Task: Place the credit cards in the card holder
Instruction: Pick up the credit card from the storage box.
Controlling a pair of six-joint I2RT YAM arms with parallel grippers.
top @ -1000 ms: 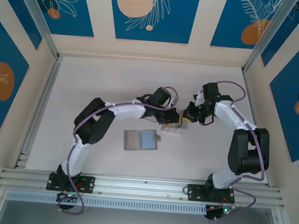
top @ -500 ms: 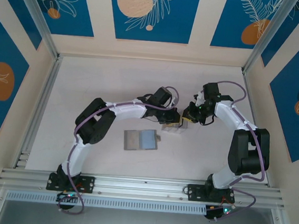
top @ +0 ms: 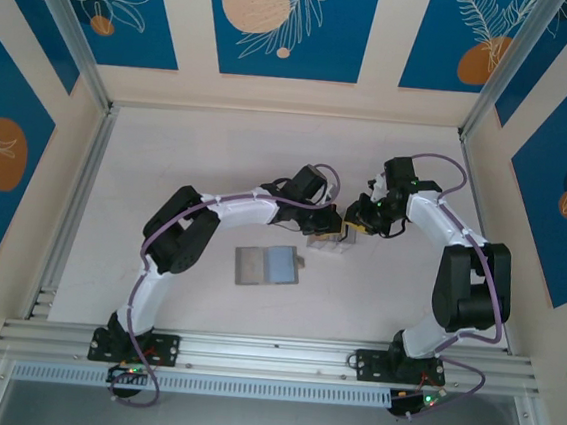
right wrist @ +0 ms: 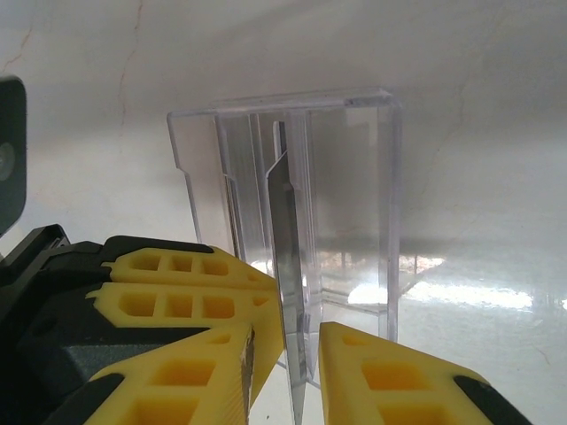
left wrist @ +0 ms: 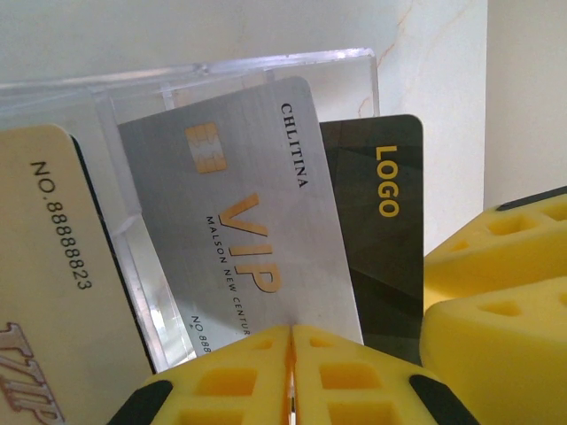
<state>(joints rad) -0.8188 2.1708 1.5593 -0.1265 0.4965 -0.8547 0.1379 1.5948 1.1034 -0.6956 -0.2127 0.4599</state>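
Pale bench (top: 168, 161), blue floral walls (top: 282, 22), left hand (left wrist: 291, 335) pinching a silver card (left wrist: 239, 230), right hand (right wrist: 299, 341) slightly parted, card holder (top: 266, 265) lying open.

Clear glossy plastic box (left wrist: 266, 75), brushed silvery card (left wrist: 248, 221), matt black card (left wrist: 385, 257), smooth cream card (left wrist: 53, 292)

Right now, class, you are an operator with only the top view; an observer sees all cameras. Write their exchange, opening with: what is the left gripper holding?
Observer: The left gripper is shut on a silver card.
Operator: Any other cards nearby?
Observer: A black card stands right behind it.
Operator: And the right gripper?
Observer: The right gripper is open, straddling an edge-on card at the clear box.
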